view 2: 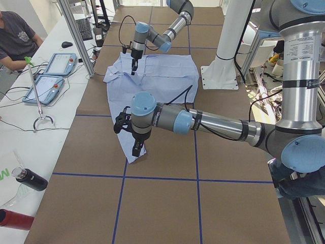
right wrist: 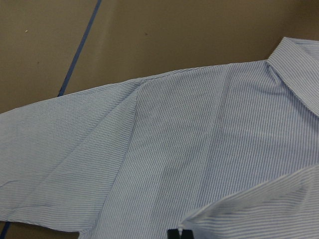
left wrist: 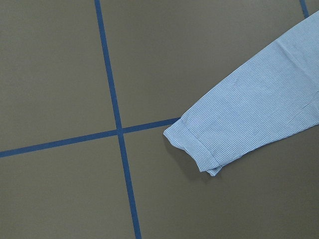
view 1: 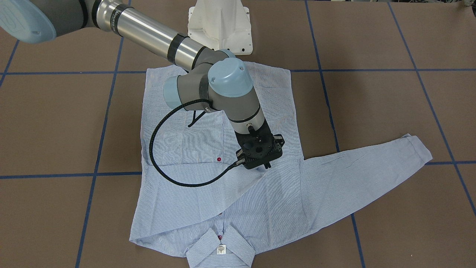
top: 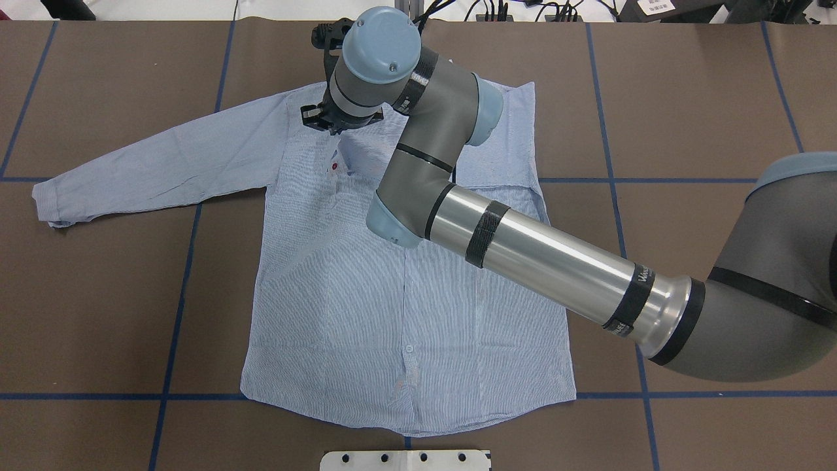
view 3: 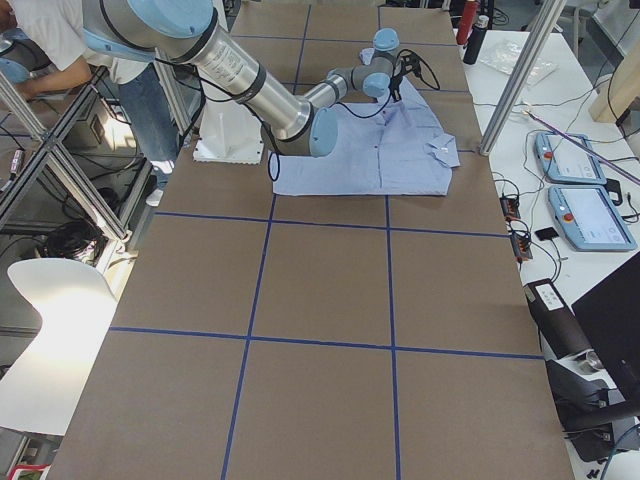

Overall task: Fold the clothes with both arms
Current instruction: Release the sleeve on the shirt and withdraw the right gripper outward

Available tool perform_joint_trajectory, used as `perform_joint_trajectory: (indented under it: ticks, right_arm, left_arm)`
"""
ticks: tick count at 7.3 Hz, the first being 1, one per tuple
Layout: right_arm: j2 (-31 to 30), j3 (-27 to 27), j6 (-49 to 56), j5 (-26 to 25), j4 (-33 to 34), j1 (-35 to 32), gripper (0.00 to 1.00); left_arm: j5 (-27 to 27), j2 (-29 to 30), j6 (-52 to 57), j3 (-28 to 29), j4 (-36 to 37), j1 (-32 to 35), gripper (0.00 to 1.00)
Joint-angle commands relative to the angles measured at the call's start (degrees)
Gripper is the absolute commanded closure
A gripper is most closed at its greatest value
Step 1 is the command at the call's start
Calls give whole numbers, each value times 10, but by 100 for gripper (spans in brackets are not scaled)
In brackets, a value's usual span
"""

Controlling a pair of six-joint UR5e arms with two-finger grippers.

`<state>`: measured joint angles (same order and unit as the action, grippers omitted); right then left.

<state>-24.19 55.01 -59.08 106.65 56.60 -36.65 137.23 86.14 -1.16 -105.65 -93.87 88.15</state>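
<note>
The light blue striped shirt point(view 1: 223, 201) lies flat on the brown table, collar point(view 1: 221, 251) at the far edge from the robot. One sleeve is folded across its chest. My right gripper point(view 1: 266, 166) stands at that sleeve's end, mid-chest, shut on the cuff; its tips point(right wrist: 175, 233) just show against the cloth point(right wrist: 199, 139). The other sleeve point(top: 150, 163) stretches out flat towards my left side, its cuff point(left wrist: 199, 152) lying by a tape cross. My left gripper point(view 2: 137, 150) hangs above the table near that cuff. I cannot tell whether it is open or shut.
The white pedestal base point(view 1: 219, 26) stands just behind the shirt's hem. Blue tape lines point(top: 176, 275) grid the table. A side table with two teach pendants point(view 2: 51, 71), bottles point(view 2: 30, 180) and a seated person point(view 2: 15, 35) runs along the far edge.
</note>
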Motion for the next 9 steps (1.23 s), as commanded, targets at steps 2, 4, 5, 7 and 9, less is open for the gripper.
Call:
perform_joint_trajectory:
  ticks: [2,4,5,7,9]
  right_arm:
    - [1,-7,-24,-28,0,1,1]
    - [1,-6,-52,-29,1,0,1]
    - [-7,3,-60,-27,7,-4,1]
    - [-103,118,-49,26,68,-41,1]
    - [-161,166,-40,93,82,-88,1]
  left_arm:
    - [0,7,-2,0,0,1,0]
    - [0,10,-4,1,0,0,0]
    - [-1,17,-8,4,2,-1,0]
    - [0,45,-111,70,-69,-14,0]
    - [1,38,-263,156,-250,-16,0]
